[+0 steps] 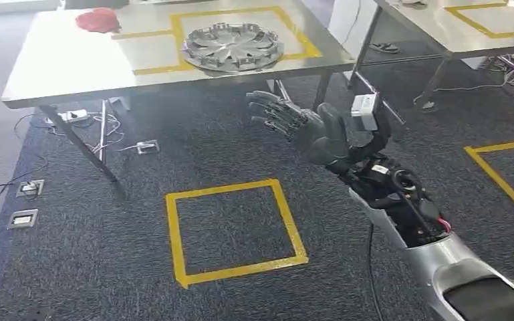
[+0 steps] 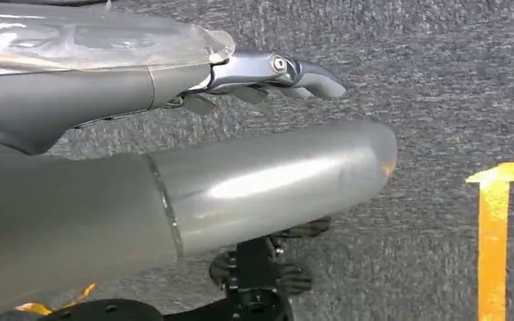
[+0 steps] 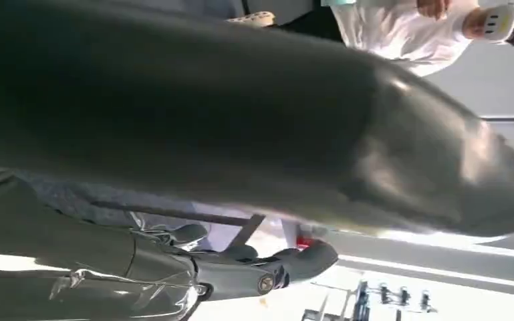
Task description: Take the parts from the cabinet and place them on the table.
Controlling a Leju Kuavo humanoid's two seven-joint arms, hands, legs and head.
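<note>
In the head view, a silver wheel cover (image 1: 232, 45) lies flat on the steel bench (image 1: 60, 63) in the upper centre of the frame, inside a rectangle of yellow tape (image 1: 302, 40) marked on the benchtop. A red cloth (image 1: 98, 19) sits on the same bench toward the upper left, well apart from the wheel cover.

The right robot hand (image 1: 294, 124) is raised at the centre of the frame, below the bench's front edge and clear of it, over the dark carpet. Its dark fingers (image 1: 271, 110) are spread apart and extended toward the left of the frame, and it has hold of nothing. The silver right forearm runs from the lower right corner up to it, with exposed black parts and wiring at the wrist. In the right wrist view the thick grey thumb (image 3: 374, 154) crosses most of the picture, with a darker fingertip (image 3: 307, 257) below it; a person in a white top (image 3: 401, 30) stands at the upper right.

The left robot hand (image 2: 274, 180) appears in the left wrist view above grey carpet, its grey thumb and one slim finger (image 2: 294, 73) stretched out with nothing between them.

On the floor in the head view, a yellow tape square (image 1: 234, 231) sits at the lower centre, with floor sockets (image 1: 23, 217) and cables (image 1: 100, 127) toward the left. A second bench (image 1: 454, 27) stands at the upper right.
</note>
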